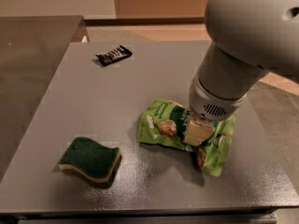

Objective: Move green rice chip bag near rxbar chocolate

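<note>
The green rice chip bag (161, 123) lies crumpled on the grey table (154, 78), right of centre near the front. My gripper (198, 130) comes down from the large grey arm onto the bag's middle and is shut on it; a cream finger (197, 129) shows pressed into the foil. The arm hides the bag's upper right part. The rxbar chocolate (113, 55), a small black wrapper with white lettering, lies flat at the far left of the table, well away from the bag.
A dark-green and yellow sponge (88, 158) lies at the front left of the table. A second, darker surface (32, 55) adjoins the table on the left. The table's front edge runs close below the bag and sponge.
</note>
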`<state>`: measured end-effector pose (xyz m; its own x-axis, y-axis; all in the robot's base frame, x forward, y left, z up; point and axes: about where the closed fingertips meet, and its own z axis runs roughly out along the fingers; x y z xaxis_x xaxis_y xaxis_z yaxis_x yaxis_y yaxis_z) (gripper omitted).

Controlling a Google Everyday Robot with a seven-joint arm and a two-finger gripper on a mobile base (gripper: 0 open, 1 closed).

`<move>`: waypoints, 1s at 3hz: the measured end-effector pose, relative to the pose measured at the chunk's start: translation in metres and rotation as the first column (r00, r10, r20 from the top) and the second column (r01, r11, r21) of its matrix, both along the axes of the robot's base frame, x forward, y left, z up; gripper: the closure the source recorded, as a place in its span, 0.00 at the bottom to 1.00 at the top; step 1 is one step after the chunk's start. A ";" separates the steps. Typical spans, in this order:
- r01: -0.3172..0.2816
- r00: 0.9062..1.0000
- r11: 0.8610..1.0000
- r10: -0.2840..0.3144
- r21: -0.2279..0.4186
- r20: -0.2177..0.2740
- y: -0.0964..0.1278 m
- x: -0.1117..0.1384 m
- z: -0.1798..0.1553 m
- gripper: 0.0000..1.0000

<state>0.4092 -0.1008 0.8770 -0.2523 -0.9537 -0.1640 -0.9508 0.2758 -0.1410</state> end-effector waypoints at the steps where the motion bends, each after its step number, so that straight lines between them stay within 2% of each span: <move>1: -0.016 0.999 1.000 0.015 0.018 0.031 0.018 0.024 0.019 1.00; 3: -0.003 0.997 0.998 -0.003 0.068 0.082 0.050 0.109 0.041 1.00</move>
